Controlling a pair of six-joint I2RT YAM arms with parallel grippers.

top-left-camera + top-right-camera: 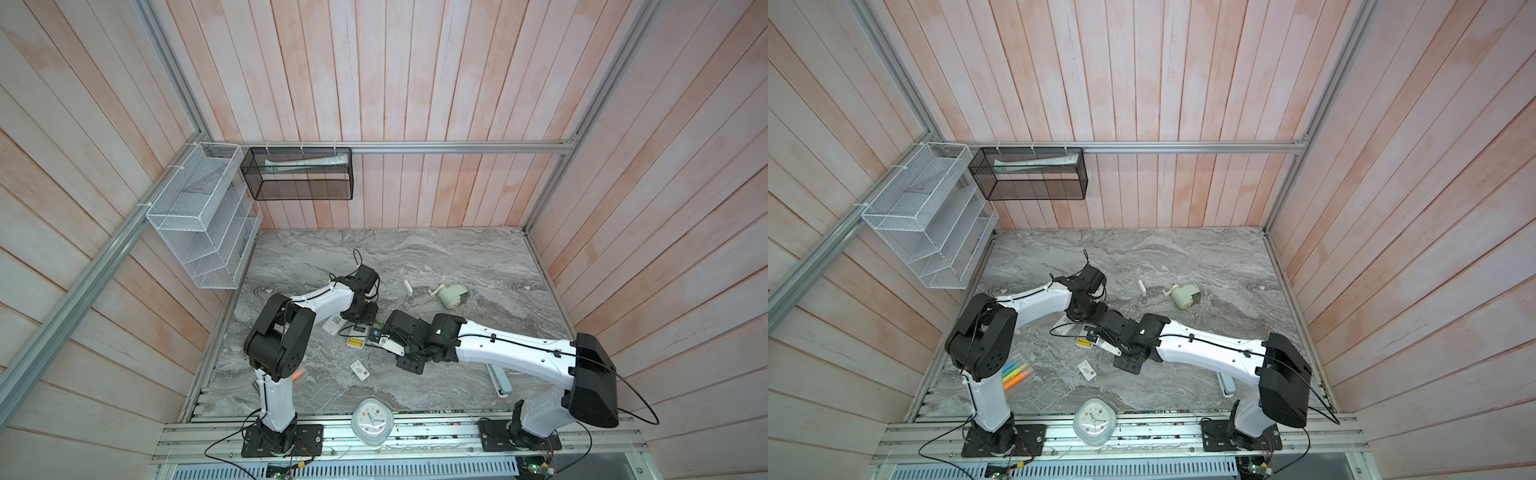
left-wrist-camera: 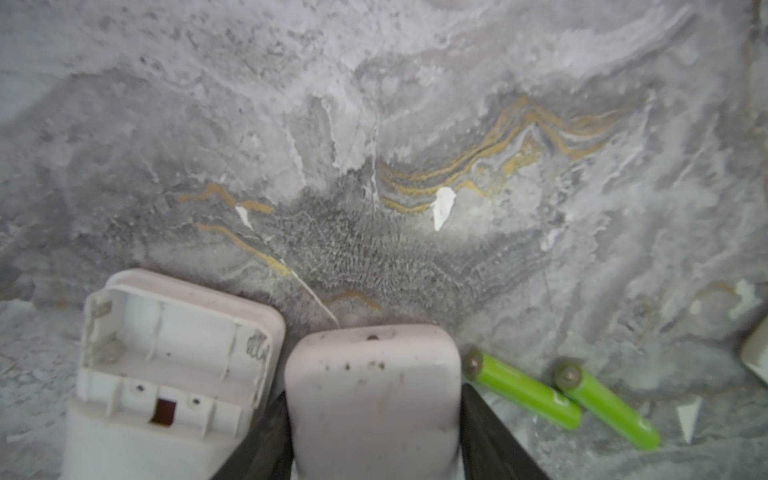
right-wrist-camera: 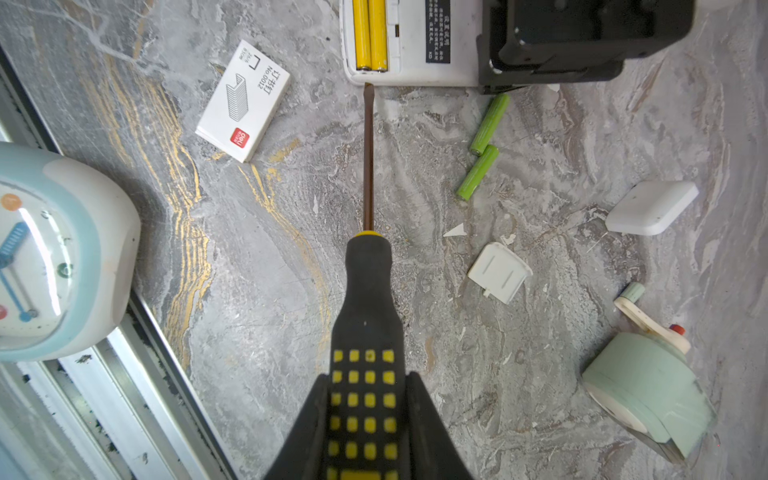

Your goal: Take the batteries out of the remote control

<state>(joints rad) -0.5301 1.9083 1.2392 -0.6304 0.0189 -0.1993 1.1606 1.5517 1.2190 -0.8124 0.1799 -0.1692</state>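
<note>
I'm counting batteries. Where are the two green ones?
In the right wrist view, the green batteries lie loose on the marble table, nearly end to end, beside the white remote that holds the yellow batteries.

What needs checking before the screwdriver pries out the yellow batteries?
1. Tool held: ok, the right gripper is shut on the screwdriver handle.
2. Tip aimed: ok, in line with the yellow batteries, just short of the edge of the remote.
3. Body steadied: ok, the left gripper has fingers against both its sides.
4. Compartment uncovered: ok, the cells are exposed.
5. Path clear: ok, the green batteries lie on the table, apart from the shaft.
6. How tightly the cells sit: cannot tell.
</note>
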